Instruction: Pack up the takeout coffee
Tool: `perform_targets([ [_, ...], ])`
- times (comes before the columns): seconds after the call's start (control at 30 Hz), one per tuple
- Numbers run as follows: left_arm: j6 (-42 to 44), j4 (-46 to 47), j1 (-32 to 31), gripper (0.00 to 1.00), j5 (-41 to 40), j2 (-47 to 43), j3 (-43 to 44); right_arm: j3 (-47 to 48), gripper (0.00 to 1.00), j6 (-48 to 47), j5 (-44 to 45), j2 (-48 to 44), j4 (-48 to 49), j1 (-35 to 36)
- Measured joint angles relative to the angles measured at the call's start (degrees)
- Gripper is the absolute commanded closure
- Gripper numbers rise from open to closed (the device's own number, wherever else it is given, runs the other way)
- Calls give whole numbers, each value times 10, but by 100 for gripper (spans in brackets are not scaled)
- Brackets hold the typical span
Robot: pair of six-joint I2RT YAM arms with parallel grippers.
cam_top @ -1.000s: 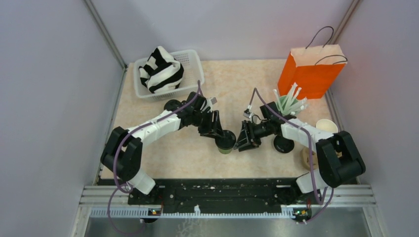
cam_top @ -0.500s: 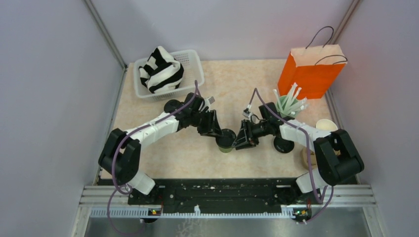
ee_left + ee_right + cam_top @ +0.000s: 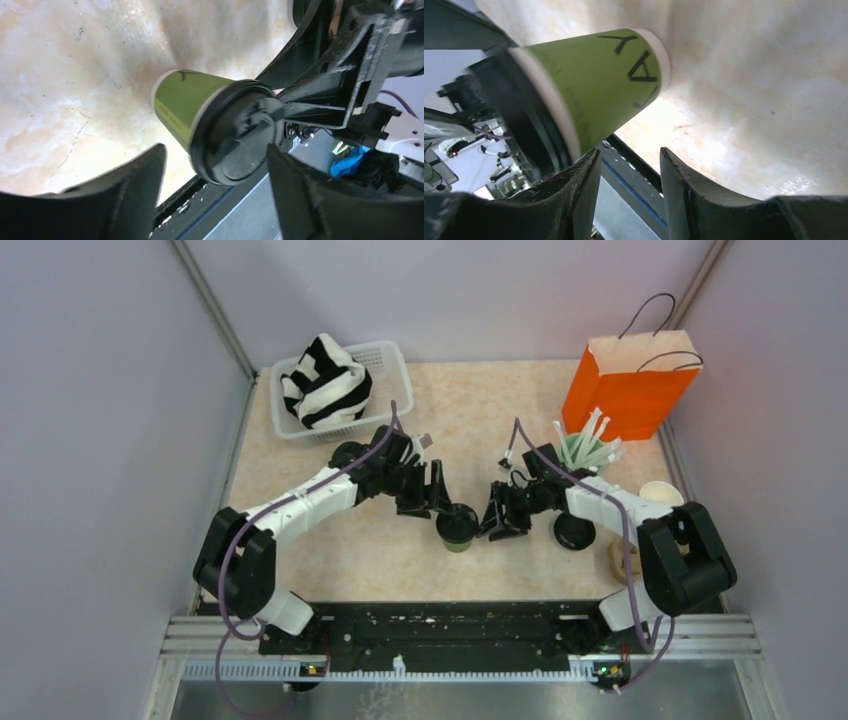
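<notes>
Jaws of the left gripper (image 3: 215, 155) stand apart just short of the lidded green cup (image 3: 182, 102), upright on the table (image 3: 480, 410); right gripper (image 3: 629, 155), jaws parted and empty, just beside it; tumbler (image 3: 574, 456) holds white straws (image 3: 592, 430); basket (image 3: 392, 355) holds striped cloth (image 3: 325, 385); orange bag (image 3: 625, 390) behind.

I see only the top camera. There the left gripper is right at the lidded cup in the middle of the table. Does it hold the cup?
Observer: No. The left wrist view shows the left gripper open. The lid of the cup is just ahead of its jaws, not between them.
Operator: And the right gripper?
Observer: In its own wrist view the right gripper is open too. The cup is ahead of the jaws, not between them.
Operator: Are there any marks on the cup?
Observer: Yes, black handwritten letters on its green side.
</notes>
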Motion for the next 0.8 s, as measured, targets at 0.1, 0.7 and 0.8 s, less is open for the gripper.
perform_targets([
  [0.1, 9, -40, -1, 2, -18, 0, 47, 37, 50, -11, -2, -26, -23, 0],
  [0.7, 44, -280, -210, 2, -362, 90, 298, 40, 48, -75, 52, -112, -127, -2],
  [0.8, 42, -293, -222, 2, -390, 108, 299, 34, 48, -75, 52, -114, -126, -2],
])
